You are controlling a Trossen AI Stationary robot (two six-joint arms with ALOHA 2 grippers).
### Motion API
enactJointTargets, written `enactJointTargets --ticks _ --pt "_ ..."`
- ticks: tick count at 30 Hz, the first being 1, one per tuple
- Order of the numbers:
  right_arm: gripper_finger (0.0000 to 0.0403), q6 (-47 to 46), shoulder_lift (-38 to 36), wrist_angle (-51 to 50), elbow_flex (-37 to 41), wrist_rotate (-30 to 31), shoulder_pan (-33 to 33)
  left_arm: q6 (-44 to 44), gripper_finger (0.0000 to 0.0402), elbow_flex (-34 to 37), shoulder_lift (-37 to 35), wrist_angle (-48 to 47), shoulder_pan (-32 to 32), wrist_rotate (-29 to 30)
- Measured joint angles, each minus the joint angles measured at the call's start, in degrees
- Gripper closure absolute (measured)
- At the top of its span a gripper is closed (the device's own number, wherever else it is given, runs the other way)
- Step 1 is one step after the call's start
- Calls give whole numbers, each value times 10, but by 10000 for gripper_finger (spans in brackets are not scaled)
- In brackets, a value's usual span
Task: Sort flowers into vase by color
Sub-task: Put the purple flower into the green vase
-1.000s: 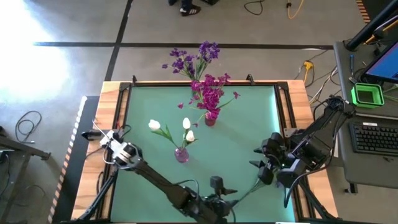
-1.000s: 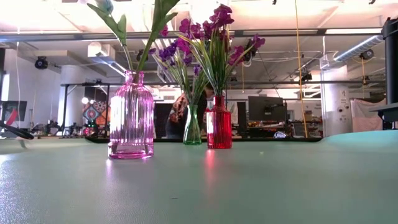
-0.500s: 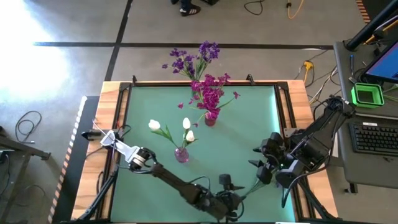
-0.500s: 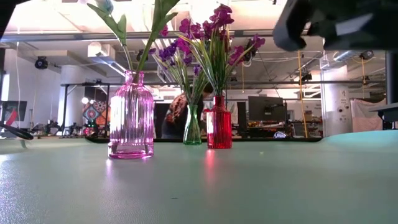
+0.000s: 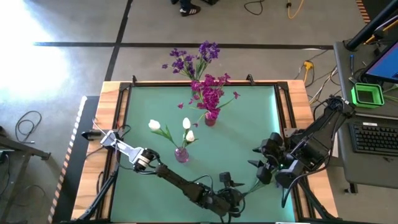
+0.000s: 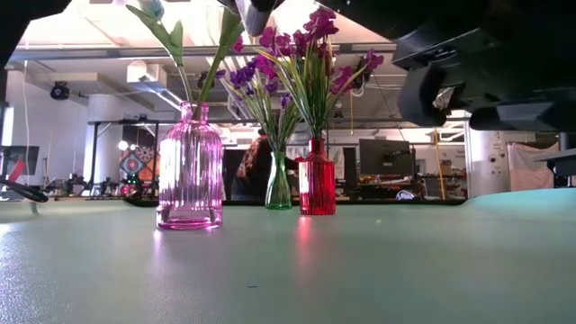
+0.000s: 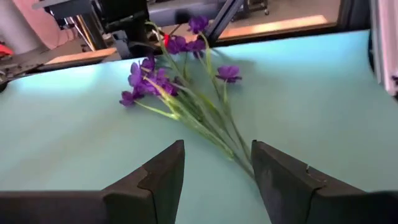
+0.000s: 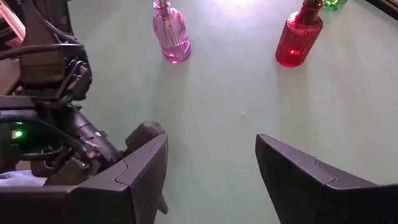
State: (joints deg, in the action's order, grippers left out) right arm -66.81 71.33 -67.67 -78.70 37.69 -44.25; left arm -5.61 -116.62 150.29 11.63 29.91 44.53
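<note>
High: left pincer (image 5: 231, 190) is creeping rightward along the near edge toward the purple flowers (image 5: 258, 184). Right pincer (image 5: 264, 167) is waiting, released.

Low: dark arm is now filling upper right.

Left wrist: fingers (image 7: 163, 177) are parted, flowers (image 7: 180, 99) lying on the surface (image 7: 74, 137) ahead.

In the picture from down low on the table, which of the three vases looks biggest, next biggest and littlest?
1. The pink vase looks biggest.
2. The red vase comes next.
3. The green vase looks littlest.

The pink one stands nearer the camera and the green one farther back, so their real sizes might be closer than they look.
</note>
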Motion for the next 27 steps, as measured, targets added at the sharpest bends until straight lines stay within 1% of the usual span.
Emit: enactJointTargets --ticks 3,7,13,17,27 --pt "170 6 0 10 0 0 0 -13 213 0 7 20 0 -7" --pt "170 8 0 10 0 0 0 -25 180 0 12 61 0 -79" --pt "170 9 0 11 0 0 0 -29 141 -5 28 65 -4 -91" --pt "170 8 0 11 0 0 0 -42 133 -9 34 64 -7 -95" --pt "170 8 0 11 0 0 0 -46 132 -6 35 48 -18 -97"
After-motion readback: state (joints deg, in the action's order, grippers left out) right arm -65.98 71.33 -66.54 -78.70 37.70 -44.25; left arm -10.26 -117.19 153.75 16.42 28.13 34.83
